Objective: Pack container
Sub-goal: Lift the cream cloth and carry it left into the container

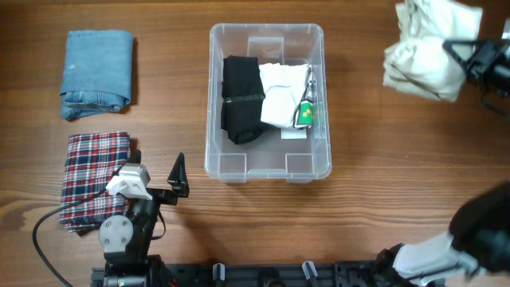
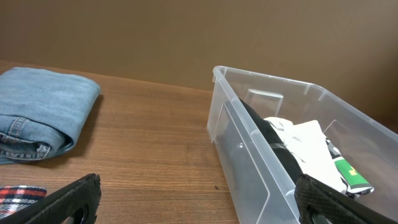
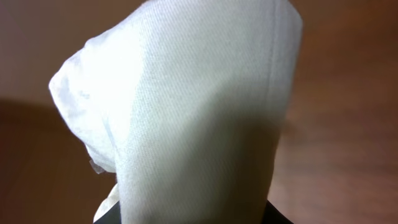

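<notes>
We are clenching our right gripper point(image 1: 468, 54) on a crumpled cream cloth garment point(image 1: 421, 49). We are holding our left gripper point(image 1: 156, 174) released with its jaws spread wide, and the clear rectangular plastic container point(image 1: 267, 29) is sitting ahead and right of them.

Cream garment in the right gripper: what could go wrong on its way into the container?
1. The cream garment hangs bunched from the right gripper; it may unfold or catch on the container rim.
2. The black garment and white garment already cover the middle of the floor, so it may land crooked on top.
</notes>
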Motion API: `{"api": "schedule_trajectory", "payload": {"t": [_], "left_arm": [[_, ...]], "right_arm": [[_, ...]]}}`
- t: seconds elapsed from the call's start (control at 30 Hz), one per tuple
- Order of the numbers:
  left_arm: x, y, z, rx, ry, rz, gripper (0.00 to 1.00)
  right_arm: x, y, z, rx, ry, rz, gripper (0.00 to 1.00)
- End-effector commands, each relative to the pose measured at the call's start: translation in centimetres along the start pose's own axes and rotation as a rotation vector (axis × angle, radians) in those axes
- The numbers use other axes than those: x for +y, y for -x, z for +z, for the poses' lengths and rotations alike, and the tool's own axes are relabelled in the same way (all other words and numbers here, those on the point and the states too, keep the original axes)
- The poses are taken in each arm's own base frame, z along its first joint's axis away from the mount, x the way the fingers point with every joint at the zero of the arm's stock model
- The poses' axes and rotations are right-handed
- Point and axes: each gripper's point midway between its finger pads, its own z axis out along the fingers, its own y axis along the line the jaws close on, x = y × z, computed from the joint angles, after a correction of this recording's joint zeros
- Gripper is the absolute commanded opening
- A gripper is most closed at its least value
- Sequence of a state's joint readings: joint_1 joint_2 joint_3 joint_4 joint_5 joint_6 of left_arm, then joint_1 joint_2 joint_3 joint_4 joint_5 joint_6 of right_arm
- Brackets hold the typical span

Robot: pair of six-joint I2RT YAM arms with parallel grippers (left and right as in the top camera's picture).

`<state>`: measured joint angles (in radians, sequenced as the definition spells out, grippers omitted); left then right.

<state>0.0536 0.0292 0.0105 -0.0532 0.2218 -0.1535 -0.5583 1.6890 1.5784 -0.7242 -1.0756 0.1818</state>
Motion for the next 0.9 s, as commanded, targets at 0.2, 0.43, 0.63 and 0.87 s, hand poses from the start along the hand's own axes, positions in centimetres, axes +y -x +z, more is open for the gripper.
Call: {"api": "schedule_trajectory", "payload": {"t": [0.2,0.43,0.63,0.87], "left_arm": [[0.4,-0.2,0.0,0.003,0.017,0.018,1.0],[0.4,-0.2,0.0,0.003,0.017,0.018,1.0],[0.4,-0.2,0.0,0.003,0.017,0.018,1.0],[0.4,-0.2,0.0,0.003,0.017,0.017,1.0]], "right_arm": [[17.0,-7.4,1.6,0.048,-0.094,-0.182,0.14],[15.6,-15.4,7.6,0.268,-0.316,-0.168,0.15],[13.4,-20.4,11.9,0.421,-0.433,-0.137,0.14],[10.4,-24.7,16.1,0.569,-0.499,-0.186,0.14]]}}
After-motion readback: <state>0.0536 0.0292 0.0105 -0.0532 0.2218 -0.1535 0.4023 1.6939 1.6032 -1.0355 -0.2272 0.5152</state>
